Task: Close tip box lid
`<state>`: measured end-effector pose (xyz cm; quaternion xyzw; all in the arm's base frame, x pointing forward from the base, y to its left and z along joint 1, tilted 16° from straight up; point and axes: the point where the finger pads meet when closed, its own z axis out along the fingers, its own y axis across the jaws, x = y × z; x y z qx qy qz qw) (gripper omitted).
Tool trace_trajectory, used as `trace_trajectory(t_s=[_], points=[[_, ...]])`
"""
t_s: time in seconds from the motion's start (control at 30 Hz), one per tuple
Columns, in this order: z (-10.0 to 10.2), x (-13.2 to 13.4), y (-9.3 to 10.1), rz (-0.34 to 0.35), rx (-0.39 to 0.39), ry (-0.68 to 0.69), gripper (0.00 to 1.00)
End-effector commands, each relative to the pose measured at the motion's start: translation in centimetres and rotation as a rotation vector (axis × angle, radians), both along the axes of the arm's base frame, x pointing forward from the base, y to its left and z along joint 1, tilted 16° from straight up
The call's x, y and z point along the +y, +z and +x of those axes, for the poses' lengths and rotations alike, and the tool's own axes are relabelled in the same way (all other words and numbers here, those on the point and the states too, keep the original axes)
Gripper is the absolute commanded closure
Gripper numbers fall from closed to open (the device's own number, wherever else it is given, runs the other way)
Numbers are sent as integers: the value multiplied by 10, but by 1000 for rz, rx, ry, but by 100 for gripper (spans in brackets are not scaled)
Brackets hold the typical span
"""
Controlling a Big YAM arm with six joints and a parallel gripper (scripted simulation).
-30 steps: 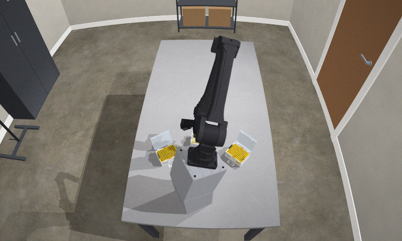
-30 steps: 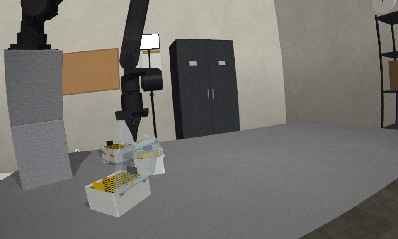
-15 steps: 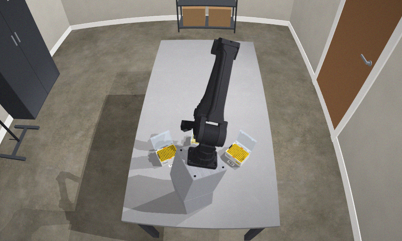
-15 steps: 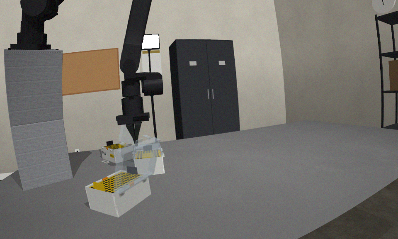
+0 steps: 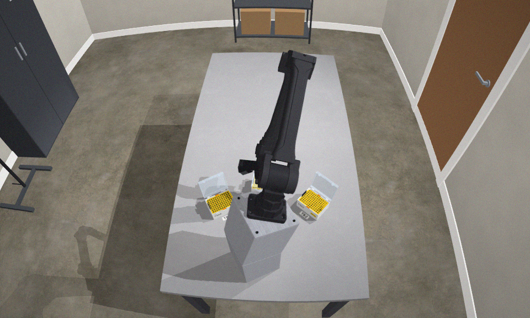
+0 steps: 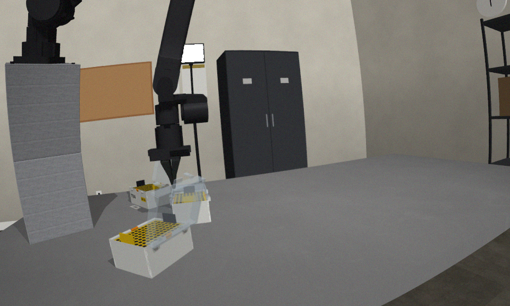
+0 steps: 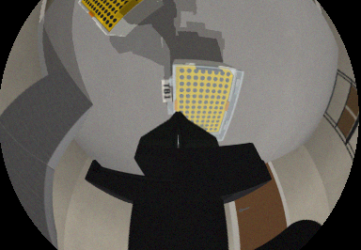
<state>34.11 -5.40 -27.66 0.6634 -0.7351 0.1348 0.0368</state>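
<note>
Three white tip boxes with yellow racks stand near the arm's pedestal. The middle box has its clear lid lying down over the rack; it also shows in the wrist view. Its label reads TB1. My gripper is shut and empty, pointing straight down, with its tips at the lid's edge; I cannot tell whether they touch. In the wrist view the fingertips sit at the box's near edge. Box TB2 has its lid upright. The left box also has its lid upright.
The grey pedestal with the arm's base stands between the boxes at the table's front. The arm hides most of the middle box in the top view. The near box stands close in front of the middle one.
</note>
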Motion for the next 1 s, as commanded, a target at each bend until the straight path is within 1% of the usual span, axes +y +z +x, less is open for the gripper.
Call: trace_trajectory(t_s=[0.0,0.3,0.83,0.87,0.97], points=[[5,-2,-3,5,-13,5,100],[3,-2,-6,6,-6,5,100],[4,-3,-11,5,-8,7,100],[10,-2,-6,5,-21,9,100],[8,-2,-3,5,-23,9,100]])
